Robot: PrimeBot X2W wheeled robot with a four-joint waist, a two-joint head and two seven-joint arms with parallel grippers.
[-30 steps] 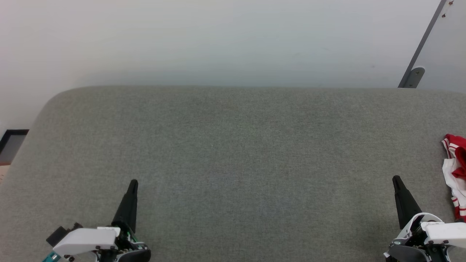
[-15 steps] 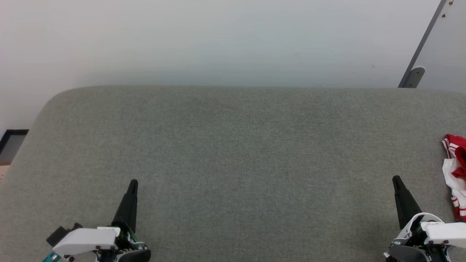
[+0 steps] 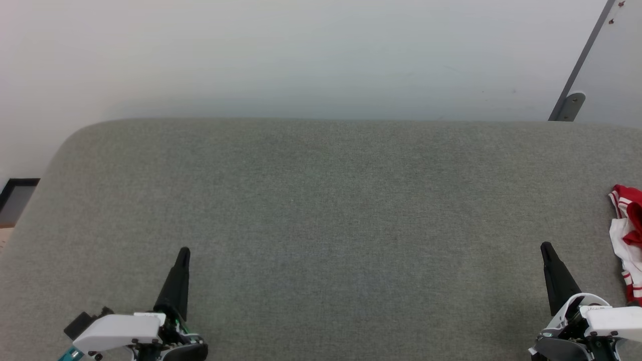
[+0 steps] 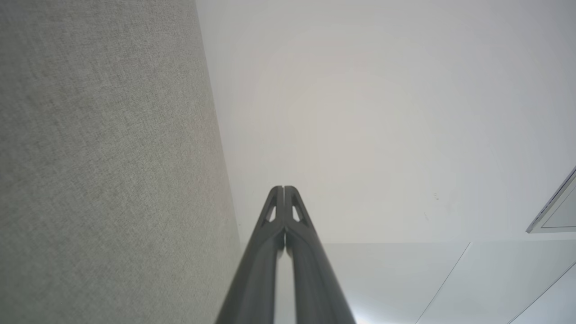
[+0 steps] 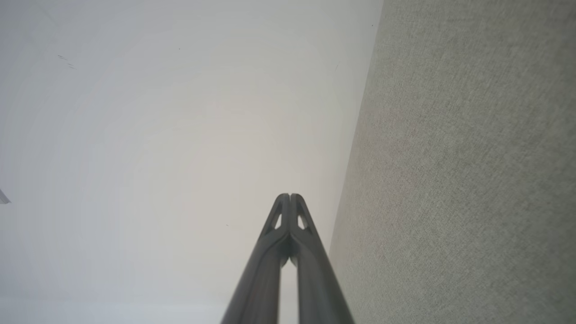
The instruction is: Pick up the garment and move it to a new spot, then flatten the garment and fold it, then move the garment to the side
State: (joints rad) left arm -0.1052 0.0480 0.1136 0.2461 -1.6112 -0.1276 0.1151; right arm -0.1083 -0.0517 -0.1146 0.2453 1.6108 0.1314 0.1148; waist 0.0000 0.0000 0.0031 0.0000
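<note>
No change over the last second: left end effector (image 3: pixel 183 250) and right end effector (image 3: pixel 545 246) closed, empty; red-and-white jersey garment (image 3: pixel 626 240) lies bunched at grey fabric worktop's (image 3: pixel 321 200) right edge.

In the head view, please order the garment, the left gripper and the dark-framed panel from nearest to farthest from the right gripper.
1. The garment, just right of the right gripper, at the right edge.
2. The left gripper, across at the lower left.
3. The dark-framed panel, at the far left edge.
</note>
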